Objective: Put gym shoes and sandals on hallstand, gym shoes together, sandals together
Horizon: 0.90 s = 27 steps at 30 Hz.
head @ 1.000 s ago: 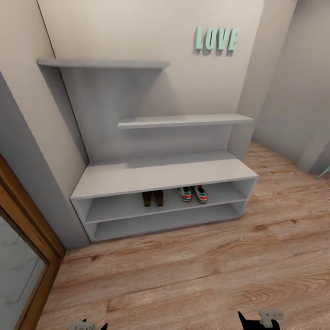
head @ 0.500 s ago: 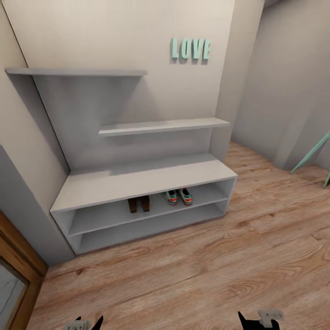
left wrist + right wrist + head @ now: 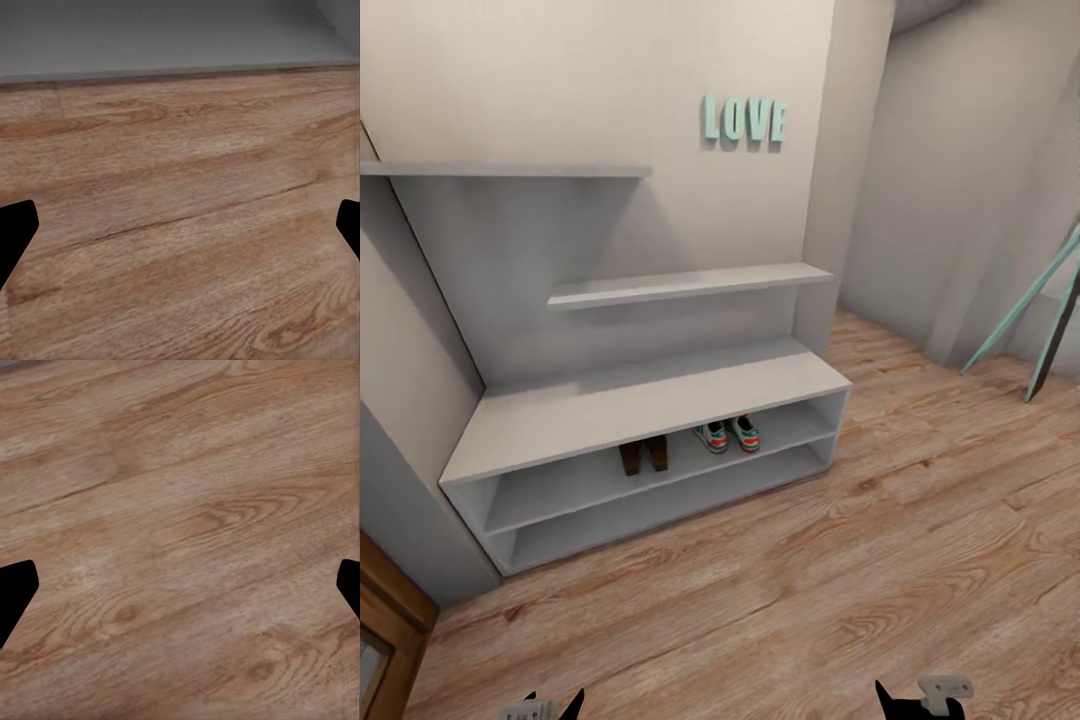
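Light brown wood-grain plank flooring, the corridor floor (image 3: 880,560), spread smooth and bare ahead of me. Against the beige wall stood the hallstand (image 3: 630,405), a wide, low, pale-grey unit with flat matte boards, two open tiers and a tall back panel carrying two staggered shelves. Mint-green block letters (image 3: 744,120) spelling LOVE hung on the wall above it. On the hallstand's upper tier sat the sandals (image 3: 643,455), dark reddish-brown, side by side, and just to their right the gym shoes (image 3: 727,435), white with green and orange accents, also paired. Both pairs lay well ahead of my grippers, which hung low near me. My left gripper (image 3: 180,225) and my right gripper (image 3: 180,592) were each spread wide and held nothing; the wrist views showed only floor grain between their black fingertips.
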### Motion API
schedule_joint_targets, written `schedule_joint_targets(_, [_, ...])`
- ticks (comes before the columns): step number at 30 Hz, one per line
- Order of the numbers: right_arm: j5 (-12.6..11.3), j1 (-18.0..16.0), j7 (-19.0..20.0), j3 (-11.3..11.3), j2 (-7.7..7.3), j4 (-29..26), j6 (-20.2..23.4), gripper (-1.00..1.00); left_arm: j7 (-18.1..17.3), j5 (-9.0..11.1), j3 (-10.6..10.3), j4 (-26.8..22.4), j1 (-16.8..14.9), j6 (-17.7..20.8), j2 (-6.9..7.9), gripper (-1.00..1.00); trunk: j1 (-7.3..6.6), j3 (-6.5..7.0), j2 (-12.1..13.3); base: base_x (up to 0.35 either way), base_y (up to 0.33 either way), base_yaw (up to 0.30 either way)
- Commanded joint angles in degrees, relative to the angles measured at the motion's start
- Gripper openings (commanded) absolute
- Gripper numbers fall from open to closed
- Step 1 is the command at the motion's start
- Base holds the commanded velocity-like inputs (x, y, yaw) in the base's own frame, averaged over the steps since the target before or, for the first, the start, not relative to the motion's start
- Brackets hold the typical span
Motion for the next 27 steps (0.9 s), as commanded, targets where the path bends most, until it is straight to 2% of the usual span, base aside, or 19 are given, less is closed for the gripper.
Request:
schedule_joint_targets(1, [0.18, -0.04, 0.37, -0.51, 0.09, 0.08, -0.13, 1.00, -0.23, -0.57, 0.49, 0.03, -0.06, -0.32, -0.02, 1.00, -0.01, -0.04, -0.02, 0.000, 0.000, -0.026])
schedule_joint_targets(5, [0.26, -0.02, 0.44, -0.51, 0.73, 0.15, 0.16, 1.00, -0.20, -0.54, 0.49, 0.05, -0.06, -0.35, -0.05, 1.00, -0.01, -0.03, -0.02, 0.000, 0.000, -0.016])
schedule_joint_targets(9, [0.30, 0.30, 0.47, -0.51, 1.99, 0.18, 0.52, 1.00, -0.22, -0.54, 0.45, 0.08, -0.06, -0.37, -0.09, 1.00, -0.01, -0.02, -0.02, 0.000, 0.000, -0.006])
schedule_joint_targets(21, [0.31, 1.54, 0.36, -0.51, 7.14, 0.14, 0.71, 1.00, -0.22, -0.53, 0.40, 0.94, -0.06, -0.44, -0.19, 1.00, -0.01, -0.02, -0.02, 0.000, 0.000, -0.001])
schedule_joint_targets(27, [0.27, 1.62, 0.35, -0.51, 8.35, 0.14, 0.72, 1.00, -0.23, -0.52, 0.40, 1.23, -0.05, -0.46, -0.18, 1.00, -0.01, -0.02, -0.02, 0.000, 0.000, 0.000])
